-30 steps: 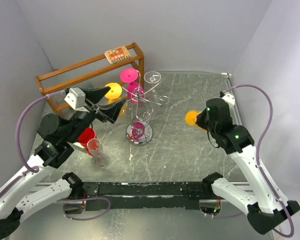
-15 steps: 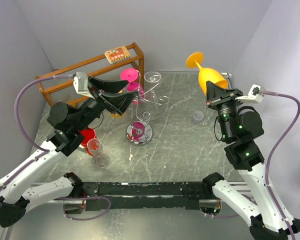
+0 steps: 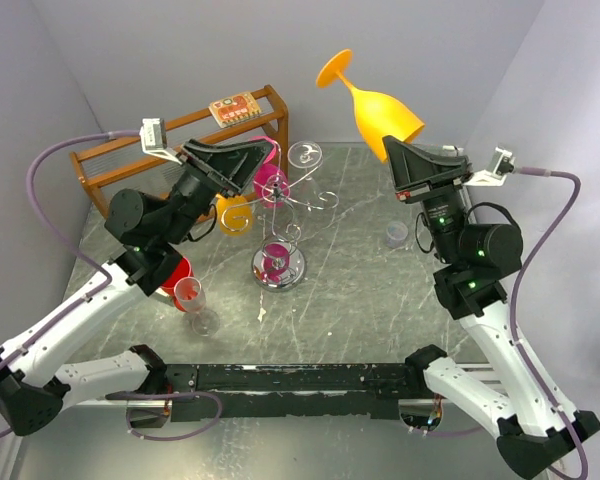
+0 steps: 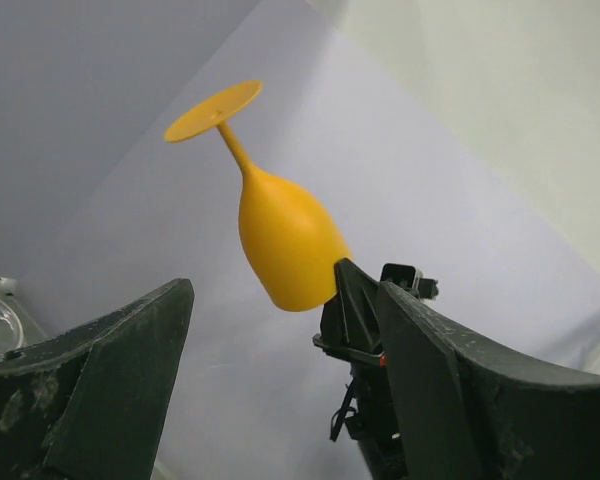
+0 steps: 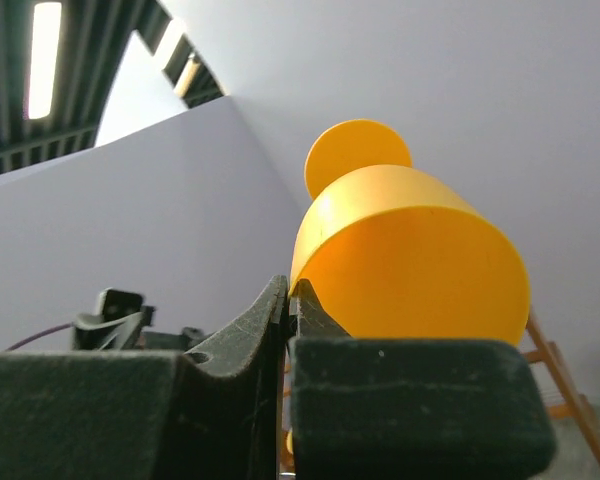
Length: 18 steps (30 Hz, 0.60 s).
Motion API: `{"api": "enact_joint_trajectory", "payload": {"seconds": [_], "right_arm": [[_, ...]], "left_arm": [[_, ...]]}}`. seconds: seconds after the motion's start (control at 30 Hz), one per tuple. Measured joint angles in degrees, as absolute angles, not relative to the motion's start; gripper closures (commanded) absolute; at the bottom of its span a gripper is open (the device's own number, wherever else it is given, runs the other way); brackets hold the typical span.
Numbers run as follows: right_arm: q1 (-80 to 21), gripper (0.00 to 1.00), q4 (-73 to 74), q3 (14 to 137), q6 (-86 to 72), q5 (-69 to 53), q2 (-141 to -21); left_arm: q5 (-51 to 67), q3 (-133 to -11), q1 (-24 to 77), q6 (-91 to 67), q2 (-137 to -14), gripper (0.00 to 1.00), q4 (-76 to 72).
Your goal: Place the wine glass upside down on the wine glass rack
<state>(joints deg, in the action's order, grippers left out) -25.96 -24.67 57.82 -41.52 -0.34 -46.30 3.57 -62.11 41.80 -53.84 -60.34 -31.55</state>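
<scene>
My right gripper [image 3: 398, 152] is shut on the rim of an orange wine glass [image 3: 378, 104], held high above the table's right side with the foot up and tilted to the left. The glass shows in the right wrist view [image 5: 410, 260] and in the left wrist view [image 4: 280, 235]. The silver wire wine glass rack [image 3: 280, 262] stands mid-table on a round chrome base, with pink glasses [image 3: 271, 180] and a clear one [image 3: 305, 156] hanging on it. My left gripper [image 3: 245, 160] is open and empty, raised left of the rack's top.
A brown wooden shelf rack [image 3: 180, 145] stands at the back left with a small box [image 3: 231, 107] on top. A yellow glass [image 3: 234, 214], a red cup [image 3: 174, 274] and a clear flute [image 3: 192, 297] are at the left. A small clear cup [image 3: 396, 233] stands right of centre.
My right arm has lifted the orange glass from low over the table to high up, turning it foot-up and leaning left. My left gripper has risen and swung toward the right.
</scene>
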Motion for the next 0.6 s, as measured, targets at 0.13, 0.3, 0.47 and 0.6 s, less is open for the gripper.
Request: {"api": "enact_joint_trajectory", "payload": {"seconds": [0.13,0.3,0.47,0.6], "right_arm": [[-26.0,1.0,-29.2,57.8,-43.7,-5.7,-48.8],[-26.0,1.0,-33.3,57.8,-46.7,-14.9,-52.8],[-26.0,1.0,-36.9,55.2,-50.3,-19.3,-53.8],[-26.0,1.0,-39.2,55.1,-52.2,-22.9,-55.6]], "left_arm": [[2.8,-63.6,41.8,-57.7,-63.6,0.14,-33.0],[2.9,-66.1,41.8,-59.9,-67.7,0.16,-33.5],[2.4,-66.7,41.8,-60.2,-68.4,0.19,-33.6],[1.5,-66.7,41.6,-60.3,-68.4,0.21,-33.8]]}}
